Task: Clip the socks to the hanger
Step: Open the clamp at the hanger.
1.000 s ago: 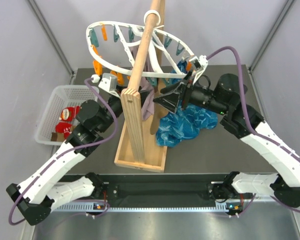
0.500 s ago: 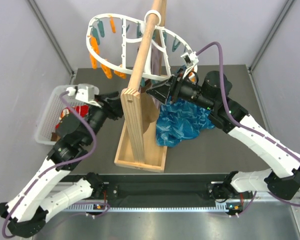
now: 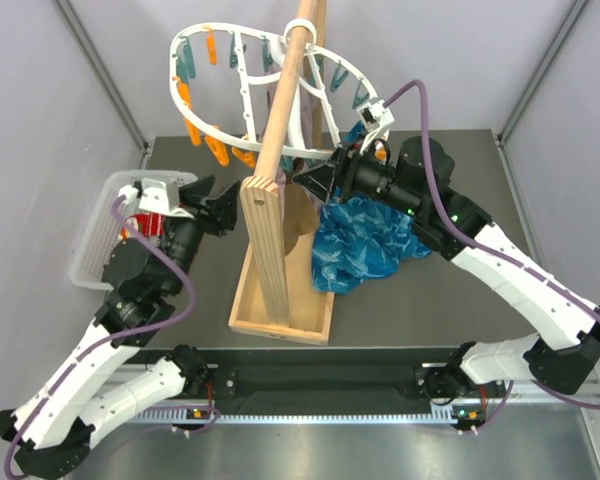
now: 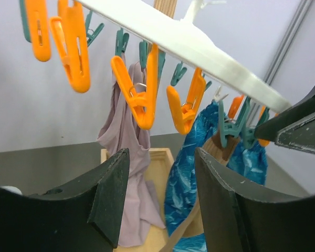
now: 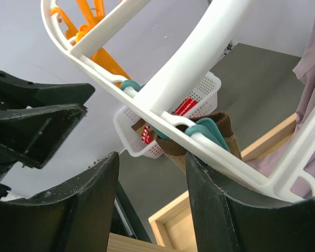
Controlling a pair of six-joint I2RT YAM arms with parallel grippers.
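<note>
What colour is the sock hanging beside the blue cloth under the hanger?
Plain brown; the sock shows best in the left wrist view.

A: Any readable text, labels or numbers in the views?
B: None. Only candidate: white pattern on the red socks [image 3: 145, 225] in the white mesh basket [image 3: 92, 240], 9 o'clock in the top view. Too small to tell if it's lettering.

Wooden stand [image 3: 265, 235] rises between left fingers [image 3: 225, 205] and right fingers [image 3: 318, 180]; blue cloth [image 3: 365, 245] lies below the right, mesh basket [image 3: 92, 240] behind the left
</note>
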